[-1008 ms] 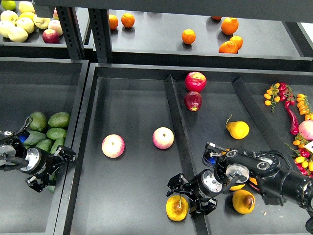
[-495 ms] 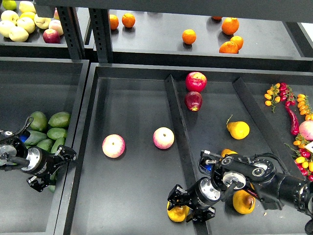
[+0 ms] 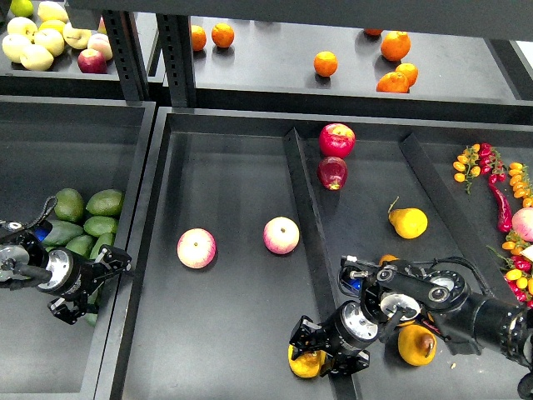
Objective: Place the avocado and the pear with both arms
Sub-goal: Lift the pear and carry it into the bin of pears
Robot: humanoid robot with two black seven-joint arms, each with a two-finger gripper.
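Since the earlier frame the right gripper has closed in lower on the pear, now covering more of it; left side barely shifted. Right gripper sits at lower centre of the frame, its black fingers wrapped around the pear, pinching it against the tray floor right by the divider. Only the lower left part of that pear shows, yellow-orange. Right arm runs in from the lower right.

Two more pears lie in the section right of the divider: one with brown blotches just beside the right arm, one with a stem higher up, apart from the arm.

Left gripper is at the lower left, down at the edge of the avocado pile in the left bin. Fingers are dark against dark fruit; cannot tell if they are spread or clamped on an avocado.

Two pink-yellow apples rest mid-frame in the middle tray, left of the divider, well apart from both grippers.
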